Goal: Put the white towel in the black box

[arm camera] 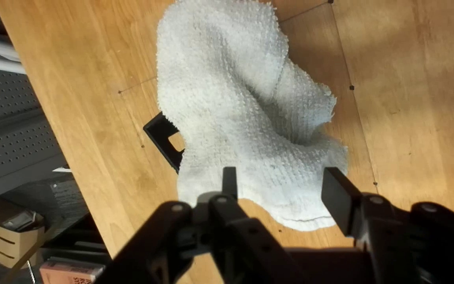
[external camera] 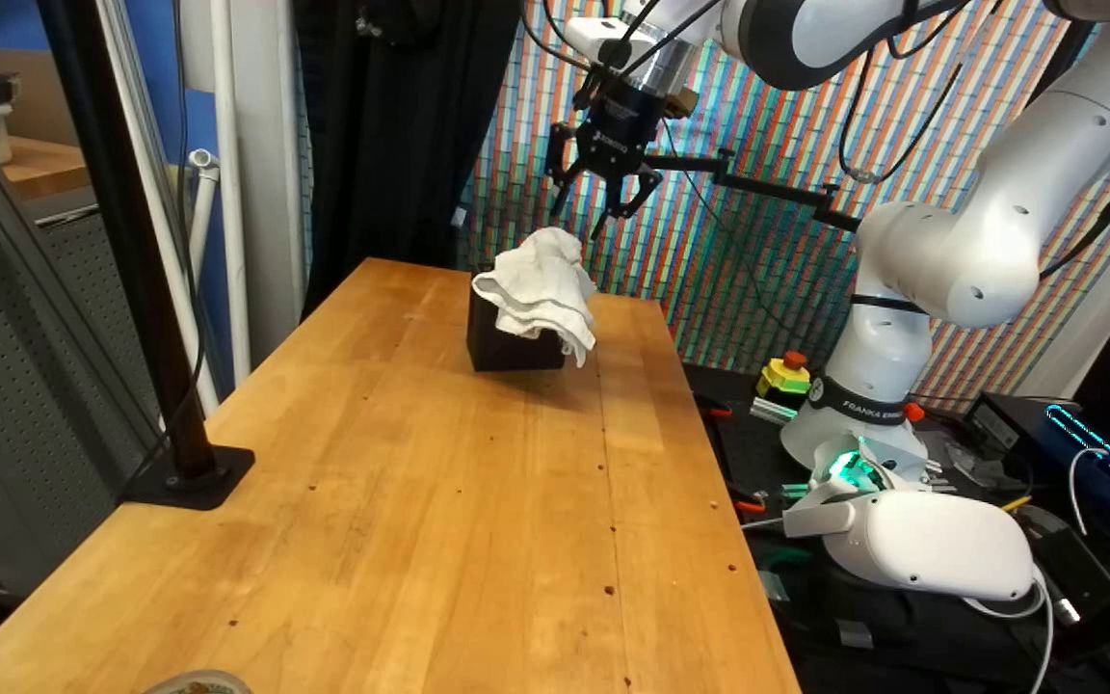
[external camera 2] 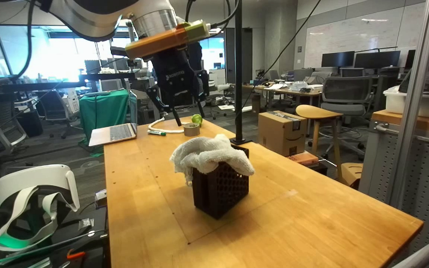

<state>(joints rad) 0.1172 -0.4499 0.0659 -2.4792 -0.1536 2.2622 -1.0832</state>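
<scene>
Draped in a crumpled heap over the top of the black box (external camera 2: 220, 193) is the white towel (external camera 2: 210, 154), its folds hanging past the box's sides. In an exterior view the same towel (external camera: 541, 289) covers the upper part of the upright box (external camera: 499, 342). From above, the towel (arm camera: 219, 114) hides nearly all of the box; one black corner (arm camera: 160, 132) pokes out at its left. My gripper (external camera: 576, 224) hovers above the towel, apart from it. Its jaws (arm camera: 279, 177) stand open with nothing between them. The inside of the box is hidden under the cloth.
A black pole (external camera 2: 238, 74) rises from the wooden table (external camera: 478, 540) along one edge. Farther along the table lie a laptop (external camera 2: 116, 134), a tape roll (external camera 2: 191, 129), a green marker (external camera 2: 157, 133) and a green ball (external camera 2: 197, 119). A headset (external camera: 931, 545) sits beside the table.
</scene>
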